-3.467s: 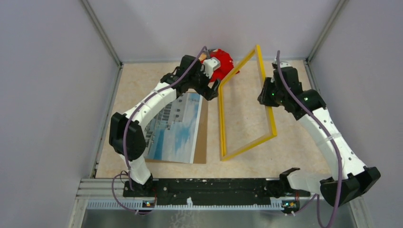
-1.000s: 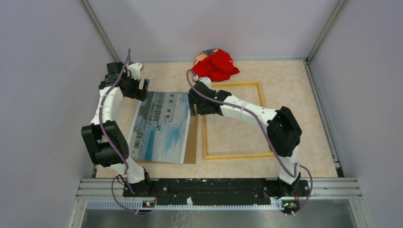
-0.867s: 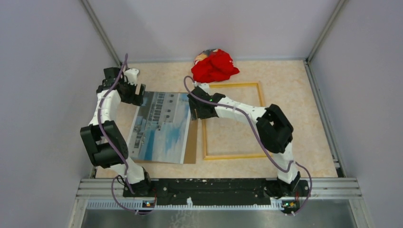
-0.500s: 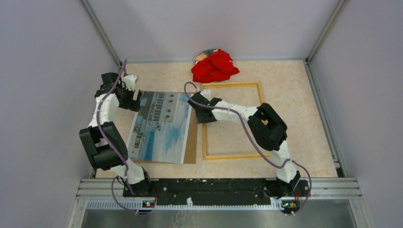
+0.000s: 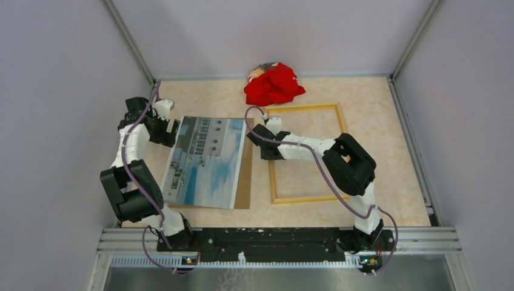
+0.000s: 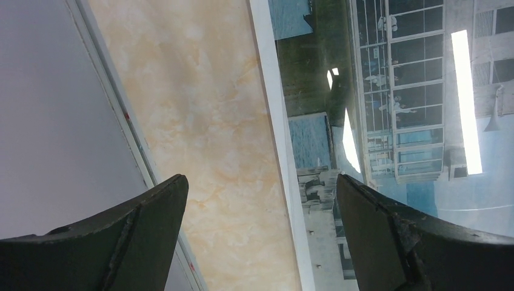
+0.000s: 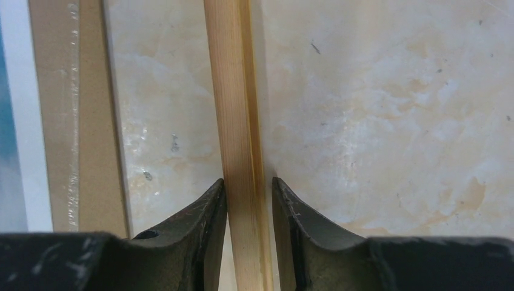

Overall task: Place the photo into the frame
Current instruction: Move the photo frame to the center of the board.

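The photo [image 5: 209, 160], a building under blue sky, lies face up on the left of the table, on a brown backing panel [image 5: 245, 182]. To its right the frame [image 5: 303, 108] lies flat with its pale wood side up. My right gripper [image 5: 270, 153] reaches down onto the frame's left rail. In the right wrist view the rail [image 7: 233, 91] runs between the fingers of my right gripper [image 7: 248, 185], which are closed in against it. My left gripper [image 5: 171, 132] hovers wide open over the photo's far left edge. In the left wrist view the left gripper [image 6: 260, 179] straddles that white border of the photo [image 6: 394, 121].
A crumpled red cloth [image 5: 273, 83] lies at the back of the table, just beyond the frame's far rail. The backing panel [image 7: 60, 121] edge sits a short gap left of the gripped rail. Grey walls enclose the table on the left, back and right.
The right gripper has come down onto the frame's left rail, and the frame has slid to the right, away from the photo. The left gripper has moved far to the left and somewhat nearer, still open.
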You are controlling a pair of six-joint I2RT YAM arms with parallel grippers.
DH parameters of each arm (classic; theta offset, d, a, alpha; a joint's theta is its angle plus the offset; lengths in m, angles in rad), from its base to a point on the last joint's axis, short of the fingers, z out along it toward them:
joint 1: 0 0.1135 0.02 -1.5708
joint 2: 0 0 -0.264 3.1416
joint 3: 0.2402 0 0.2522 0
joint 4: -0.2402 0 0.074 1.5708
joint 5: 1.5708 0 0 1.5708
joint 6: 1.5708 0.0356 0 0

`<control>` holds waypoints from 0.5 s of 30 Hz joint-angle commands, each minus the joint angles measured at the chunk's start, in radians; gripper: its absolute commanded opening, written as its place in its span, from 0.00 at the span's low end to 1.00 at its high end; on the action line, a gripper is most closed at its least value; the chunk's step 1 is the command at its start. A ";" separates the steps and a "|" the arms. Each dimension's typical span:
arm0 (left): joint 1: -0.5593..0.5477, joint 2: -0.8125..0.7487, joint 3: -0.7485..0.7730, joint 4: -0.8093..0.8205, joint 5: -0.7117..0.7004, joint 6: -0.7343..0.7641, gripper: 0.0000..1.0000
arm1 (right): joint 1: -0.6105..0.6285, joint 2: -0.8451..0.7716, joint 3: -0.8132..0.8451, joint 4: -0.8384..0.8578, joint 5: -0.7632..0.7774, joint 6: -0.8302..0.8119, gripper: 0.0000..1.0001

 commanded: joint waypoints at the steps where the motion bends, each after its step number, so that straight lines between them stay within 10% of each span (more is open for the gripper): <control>1: 0.004 -0.032 -0.009 -0.018 0.043 0.053 0.98 | -0.024 -0.078 -0.059 -0.020 0.070 0.062 0.33; 10: 0.006 -0.011 0.003 -0.036 0.053 0.076 0.98 | -0.055 -0.112 -0.090 0.011 0.067 0.096 0.34; 15: 0.006 0.024 0.034 -0.007 0.024 0.075 0.98 | -0.053 -0.147 -0.038 0.027 0.027 0.032 0.55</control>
